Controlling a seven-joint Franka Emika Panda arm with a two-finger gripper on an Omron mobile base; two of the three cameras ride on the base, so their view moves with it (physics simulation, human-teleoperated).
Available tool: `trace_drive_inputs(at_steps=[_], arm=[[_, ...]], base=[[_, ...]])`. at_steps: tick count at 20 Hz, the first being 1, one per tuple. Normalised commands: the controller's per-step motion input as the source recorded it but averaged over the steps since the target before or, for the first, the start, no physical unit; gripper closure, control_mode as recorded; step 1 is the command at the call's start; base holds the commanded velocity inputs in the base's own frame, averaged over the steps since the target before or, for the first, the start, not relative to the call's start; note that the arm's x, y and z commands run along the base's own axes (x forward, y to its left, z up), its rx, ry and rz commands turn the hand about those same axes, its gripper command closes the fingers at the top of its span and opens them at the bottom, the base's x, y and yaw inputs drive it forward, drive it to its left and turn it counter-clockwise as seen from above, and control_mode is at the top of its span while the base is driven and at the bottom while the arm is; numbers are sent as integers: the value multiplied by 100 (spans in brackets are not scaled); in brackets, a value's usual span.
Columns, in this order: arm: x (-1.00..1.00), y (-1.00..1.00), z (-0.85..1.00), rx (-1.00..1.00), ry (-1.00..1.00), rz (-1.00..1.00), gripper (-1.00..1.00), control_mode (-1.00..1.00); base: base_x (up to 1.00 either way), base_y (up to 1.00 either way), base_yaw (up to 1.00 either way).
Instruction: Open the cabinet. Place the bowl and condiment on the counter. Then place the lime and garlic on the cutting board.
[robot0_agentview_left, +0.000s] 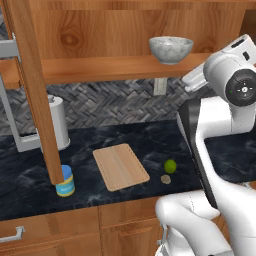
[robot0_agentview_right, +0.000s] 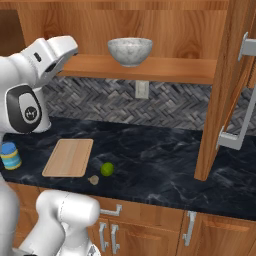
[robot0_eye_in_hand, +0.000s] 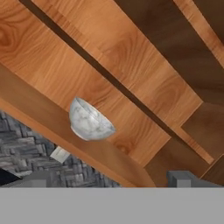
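Bowl (robot0_agentview_left: 171, 49) upright, mouth upward

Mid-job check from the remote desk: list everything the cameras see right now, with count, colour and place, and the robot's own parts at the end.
cabinet: one, warm brown wood, on the wall, doors swung open
bowl: one, grey-white speckled, on the cabinet shelf
condiment: one, yellow jar with blue lid, on the counter beside the open left door's lower edge
counter: one, dark marbled stone, under the cabinet
cutting board: one, light wood, flat on the counter
lime: one, bright green, on the counter right of the board
garlic: one, tan, beside the lime near the counter's front edge
paper-towel roll: one, white, upright at the backsplash
wall outlet: one, pale, on the herringbone backsplash
gripper: one, dark fingertips, open, pointed toward the bowl
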Motion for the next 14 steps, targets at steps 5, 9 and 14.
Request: trace_drive_inputs(at_steps=[5,9,14], arm=[[17,-6,-9,4,0,0,-100,-100],[28,0,-1,2,1,0,-100,-100],[32,0,0,0,3,-2,-100,-100]], base=[[0,0,0],[0,0,0],[0,0,0]])
